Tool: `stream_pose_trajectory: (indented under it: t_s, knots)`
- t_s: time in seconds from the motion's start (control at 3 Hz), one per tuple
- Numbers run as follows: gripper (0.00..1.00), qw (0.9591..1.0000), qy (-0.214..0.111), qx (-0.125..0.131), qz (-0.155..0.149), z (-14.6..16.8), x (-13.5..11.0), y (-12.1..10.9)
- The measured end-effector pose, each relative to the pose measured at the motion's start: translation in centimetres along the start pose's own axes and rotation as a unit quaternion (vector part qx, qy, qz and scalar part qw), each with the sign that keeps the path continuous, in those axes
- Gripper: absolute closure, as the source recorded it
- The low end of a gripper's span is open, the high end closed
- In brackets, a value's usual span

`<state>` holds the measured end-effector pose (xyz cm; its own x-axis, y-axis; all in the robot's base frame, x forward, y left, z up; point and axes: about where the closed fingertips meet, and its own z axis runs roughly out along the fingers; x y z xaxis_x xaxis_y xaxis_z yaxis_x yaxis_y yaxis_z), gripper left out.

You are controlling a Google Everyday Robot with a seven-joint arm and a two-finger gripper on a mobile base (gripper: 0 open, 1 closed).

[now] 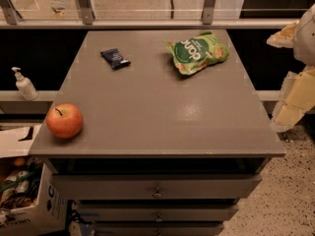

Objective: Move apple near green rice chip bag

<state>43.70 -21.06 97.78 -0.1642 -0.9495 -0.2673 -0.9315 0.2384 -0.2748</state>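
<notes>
The arm enters at the right edge of the view, a pale rounded section high up with cream-coloured segments hanging below it. Those segments are part of the gripper, off the right side of the surface and above the speckled floor. It touches nothing on the surface. It is fully open, and nothing shows in its grasp.

Nearest of the task's things, the apple rests upright on the near left corner of the surface, stem up. It lies well apart from the gripper, across the full width of the surface to the left.

Below the front edge are the grey drawers. A cardboard box stands on the floor at the near left.

Farther back, a small dark blue packet lies left of centre. The green rice chip bag lies at the far right, nearer the arm than the apple is and well apart from the apple.
</notes>
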Motion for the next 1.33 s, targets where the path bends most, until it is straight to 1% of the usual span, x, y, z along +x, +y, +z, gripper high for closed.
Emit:
stream_pose_trajectory:
  t_s: [0.33,0.67,1.0,1.33]
  knots:
    - [0.0,0.9985,-0.054,-0.011,-0.007,1.5,-0.7,0.3]
    - [0.0,0.9952,-0.094,-0.025,-0.011,3.2,-1.9,0.6]
    - [0.0,0.986,-0.158,-0.052,-0.015,4.8,-3.9,1.2]
    - [0.0,0.986,-0.158,-0.052,-0.015,4.8,-3.9,1.2]
